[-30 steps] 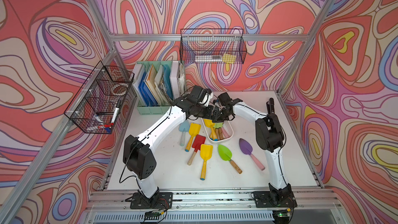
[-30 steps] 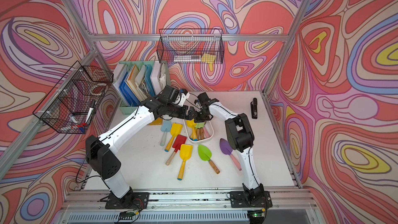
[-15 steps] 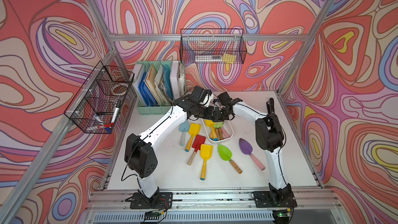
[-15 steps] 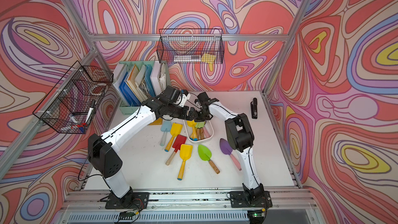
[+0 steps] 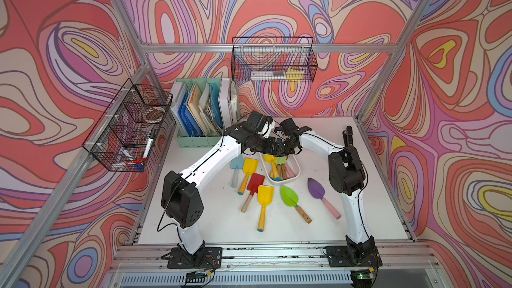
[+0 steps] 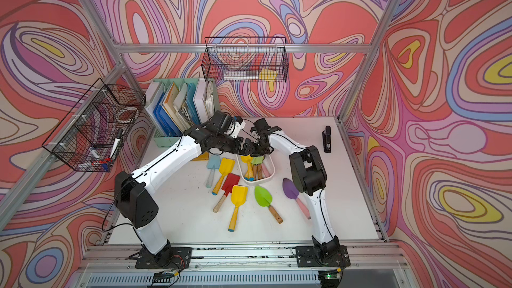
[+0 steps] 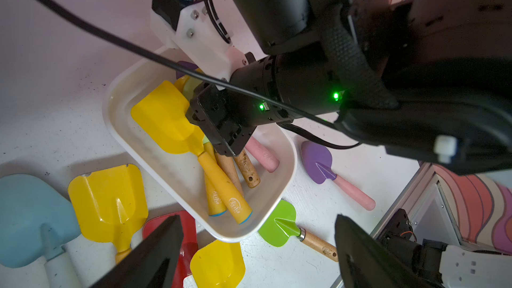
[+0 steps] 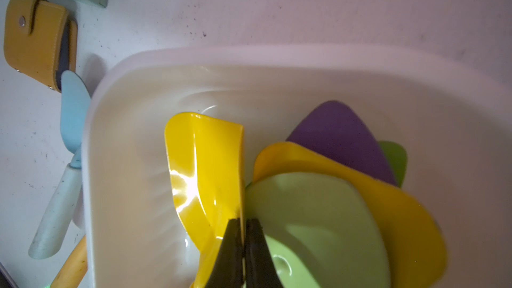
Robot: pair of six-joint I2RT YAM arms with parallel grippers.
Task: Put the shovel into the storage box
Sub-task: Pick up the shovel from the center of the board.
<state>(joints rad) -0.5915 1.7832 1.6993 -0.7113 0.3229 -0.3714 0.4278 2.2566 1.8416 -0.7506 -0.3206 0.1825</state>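
Swirls of red and purple wall the white table. Right gripper pinches the yellow shovel blade inside the storage box; left gripper hangs spread wide above.

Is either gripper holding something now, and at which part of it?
The right gripper pinches the side edge of the yellow shovel blade inside the storage box. The left gripper is open, holding nothing.
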